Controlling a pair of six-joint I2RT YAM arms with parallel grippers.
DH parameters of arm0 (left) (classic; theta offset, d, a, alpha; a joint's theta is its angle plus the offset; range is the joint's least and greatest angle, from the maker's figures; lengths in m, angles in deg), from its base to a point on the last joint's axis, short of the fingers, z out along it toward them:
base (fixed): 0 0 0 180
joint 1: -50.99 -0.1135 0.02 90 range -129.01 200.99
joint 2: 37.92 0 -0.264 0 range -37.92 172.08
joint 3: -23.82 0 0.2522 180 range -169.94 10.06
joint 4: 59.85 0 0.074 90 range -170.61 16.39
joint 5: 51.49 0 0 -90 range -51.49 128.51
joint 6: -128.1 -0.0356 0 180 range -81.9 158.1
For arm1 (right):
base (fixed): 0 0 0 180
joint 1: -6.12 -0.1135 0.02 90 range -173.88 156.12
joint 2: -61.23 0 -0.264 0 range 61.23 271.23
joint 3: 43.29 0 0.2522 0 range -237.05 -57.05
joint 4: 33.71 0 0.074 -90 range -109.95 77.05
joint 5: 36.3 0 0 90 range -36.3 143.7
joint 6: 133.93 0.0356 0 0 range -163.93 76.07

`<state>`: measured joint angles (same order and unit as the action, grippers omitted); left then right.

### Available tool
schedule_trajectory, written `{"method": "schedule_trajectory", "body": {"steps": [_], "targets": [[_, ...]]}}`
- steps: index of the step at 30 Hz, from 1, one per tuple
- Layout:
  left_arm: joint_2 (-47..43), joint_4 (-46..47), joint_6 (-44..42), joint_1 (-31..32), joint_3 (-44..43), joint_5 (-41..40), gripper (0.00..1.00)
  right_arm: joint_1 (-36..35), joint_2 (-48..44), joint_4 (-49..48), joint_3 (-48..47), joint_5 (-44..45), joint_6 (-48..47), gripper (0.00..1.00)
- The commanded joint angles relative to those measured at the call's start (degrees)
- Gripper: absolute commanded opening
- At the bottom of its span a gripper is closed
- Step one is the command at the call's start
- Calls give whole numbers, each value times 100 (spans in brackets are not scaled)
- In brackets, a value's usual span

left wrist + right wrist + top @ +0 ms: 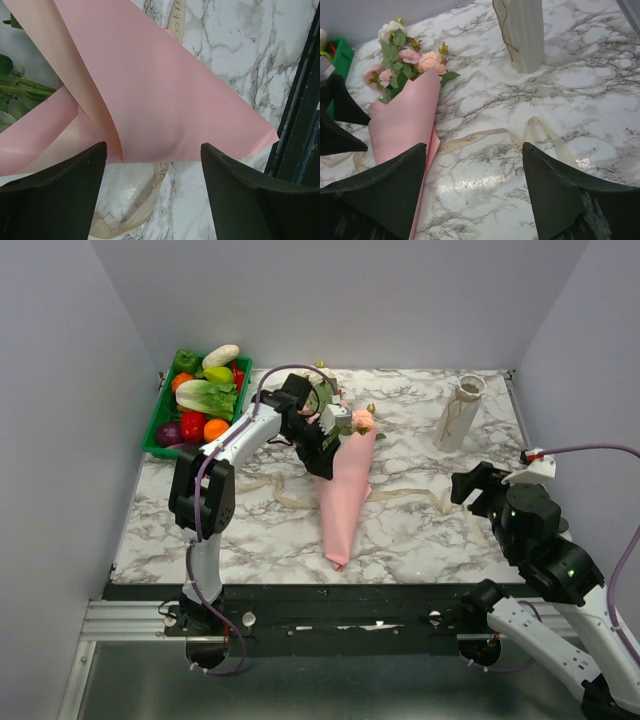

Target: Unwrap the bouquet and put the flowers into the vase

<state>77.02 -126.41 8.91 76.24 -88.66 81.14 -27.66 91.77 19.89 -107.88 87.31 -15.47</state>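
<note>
**Bouquet Wrapped, Flat on Worktop**

The bouquet point(345, 490) lies flat at mid-worktop point(420, 530). The tip of its pink paper point(165, 100) cone points to the near edge, and the flowers point(350, 420) are at the far end. A cream ribbon point(485, 136) lies loose on the marble beside the cone. The left end effector point(152, 147) sits over the paper, fingers apart, clamping nothing. The right end effector point(474, 146) hangs near the right edge, fingers spread and empty. The vase point(458, 415) stands far right. A green tray point(152, 435) of vegetables point(205, 395) sits far left.
</note>
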Motion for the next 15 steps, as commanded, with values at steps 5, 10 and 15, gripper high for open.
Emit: {"method": "schedule_trajectory", "body": {"steps": [5,10,15], "targets": [[143,-221,-201,58,-121,421,51,12,-233,-99,-138,-364,-122,81],[126,-328,-280,94,-157,430,10,12,-207,-116,-138,-398,-114,80],[3,-477,-219,111,-401,404,3,12,-198,-186,-85,-460,-87,80]]}}
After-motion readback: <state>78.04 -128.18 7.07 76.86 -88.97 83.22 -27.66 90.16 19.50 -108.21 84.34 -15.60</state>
